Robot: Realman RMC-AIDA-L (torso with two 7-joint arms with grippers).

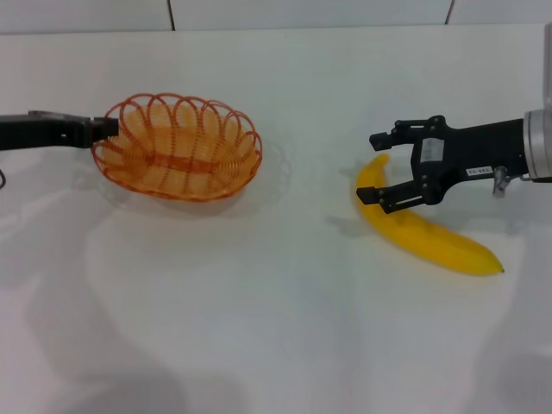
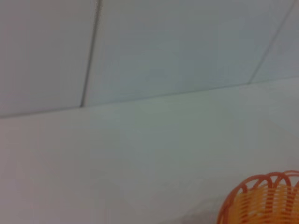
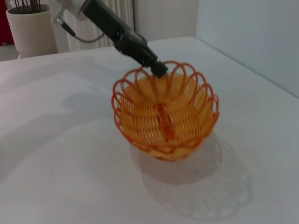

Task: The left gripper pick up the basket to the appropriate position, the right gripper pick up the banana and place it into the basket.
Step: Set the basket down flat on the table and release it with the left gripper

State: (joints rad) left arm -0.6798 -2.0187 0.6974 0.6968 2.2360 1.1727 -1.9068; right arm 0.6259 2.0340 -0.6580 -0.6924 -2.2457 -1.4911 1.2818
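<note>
The orange wire basket [image 1: 235,176] is at the left of the white table, and its shadow in the right wrist view suggests it hangs a little above the surface. My left gripper [image 1: 108,129] comes in from the left and is shut on the basket's left rim. The right wrist view shows that grip [image 3: 157,68] on the basket [image 3: 163,128]. A corner of the basket [image 2: 261,200] shows in the left wrist view. The yellow banana [image 1: 440,243] lies on the table at the right. My right gripper [image 1: 375,168] is open, its fingers hovering above the banana's upper left end.
The white table [image 1: 276,328] meets a tiled wall at the back [image 1: 285,13]. A white plant pot [image 3: 28,25] stands on the floor beyond the table's far side in the right wrist view.
</note>
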